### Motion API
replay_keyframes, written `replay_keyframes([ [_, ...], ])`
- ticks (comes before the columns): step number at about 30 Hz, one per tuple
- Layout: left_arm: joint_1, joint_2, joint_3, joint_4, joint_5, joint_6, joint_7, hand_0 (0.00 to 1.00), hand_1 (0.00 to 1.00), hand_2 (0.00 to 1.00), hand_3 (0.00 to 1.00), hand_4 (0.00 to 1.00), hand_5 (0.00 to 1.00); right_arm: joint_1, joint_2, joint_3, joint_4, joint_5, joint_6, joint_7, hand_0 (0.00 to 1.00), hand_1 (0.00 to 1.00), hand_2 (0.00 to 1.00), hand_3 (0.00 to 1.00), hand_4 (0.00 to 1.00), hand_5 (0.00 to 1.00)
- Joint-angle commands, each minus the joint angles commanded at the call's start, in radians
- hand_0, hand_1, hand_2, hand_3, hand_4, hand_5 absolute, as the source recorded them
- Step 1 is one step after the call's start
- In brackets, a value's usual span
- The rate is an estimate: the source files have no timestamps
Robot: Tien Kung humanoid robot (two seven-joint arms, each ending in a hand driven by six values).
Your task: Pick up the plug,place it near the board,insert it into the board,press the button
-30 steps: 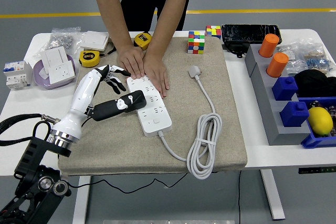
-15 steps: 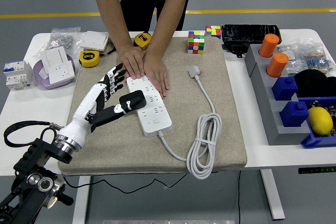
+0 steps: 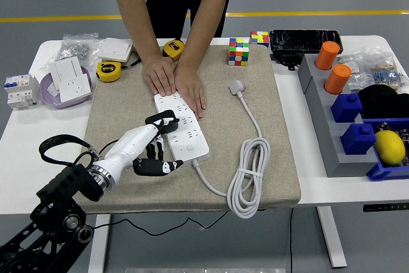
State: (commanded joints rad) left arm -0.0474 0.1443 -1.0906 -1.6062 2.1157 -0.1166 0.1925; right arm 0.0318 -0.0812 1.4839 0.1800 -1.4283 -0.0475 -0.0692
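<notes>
Left hand point(image 3: 155, 153) is pushing the black plug into the power strip, fingers closed on it. Person's hands point(image 3: 174, 80) are steadying the strip. Button press likely next.

Two yellow tape measures point(image 3: 110, 71), two colourful cubes point(image 3: 239, 50), a purple bowl point(image 3: 48, 87), two orange cylinders point(image 3: 328, 55), blue blocks point(image 3: 347, 107) and a yellow lemon point(image 3: 389, 146) sit around the tan mat point(image 3: 281, 139) on the white table point(image 3: 25, 139).
</notes>
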Motion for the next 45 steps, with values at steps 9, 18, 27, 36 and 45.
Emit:
replay_keyframes([
  [9,-0.011,0.000,0.035,0.027,0.026,-0.037,0.033,0.160,0.011,0.141,0.865,0.547,0.002,0.006,-0.001,-0.016,0.000,0.018,-0.002,0.004,0.804,0.709,0.716,0.758,0.998,0.989],
  [18,-0.029,-0.016,0.072,0.072,0.037,-0.032,0.030,0.160,0.010,0.141,0.871,0.561,0.002,0.004,0.001,-0.012,0.000,0.013,-0.002,0.001,0.803,0.709,0.716,0.757,0.998,0.988],
  [27,-0.028,-0.019,0.071,0.083,0.042,-0.028,0.029,0.159,0.010,0.141,0.870,0.564,0.002,0.003,0.000,-0.013,0.000,0.013,-0.002,0.001,0.804,0.709,0.715,0.758,0.998,0.988],
  [36,-0.034,-0.033,0.070,0.096,0.049,-0.023,0.028,0.157,0.010,0.141,0.871,0.567,0.002,0.005,0.002,-0.022,0.000,0.021,-0.003,0.001,0.803,0.709,0.716,0.757,0.998,0.989],
  [45,-0.032,-0.037,0.066,0.102,0.064,-0.030,0.034,0.158,0.010,0.141,0.865,0.567,0.002,0.004,0.001,-0.020,0.000,0.020,-0.003,0.001,0.803,0.709,0.716,0.757,0.998,0.988],
])
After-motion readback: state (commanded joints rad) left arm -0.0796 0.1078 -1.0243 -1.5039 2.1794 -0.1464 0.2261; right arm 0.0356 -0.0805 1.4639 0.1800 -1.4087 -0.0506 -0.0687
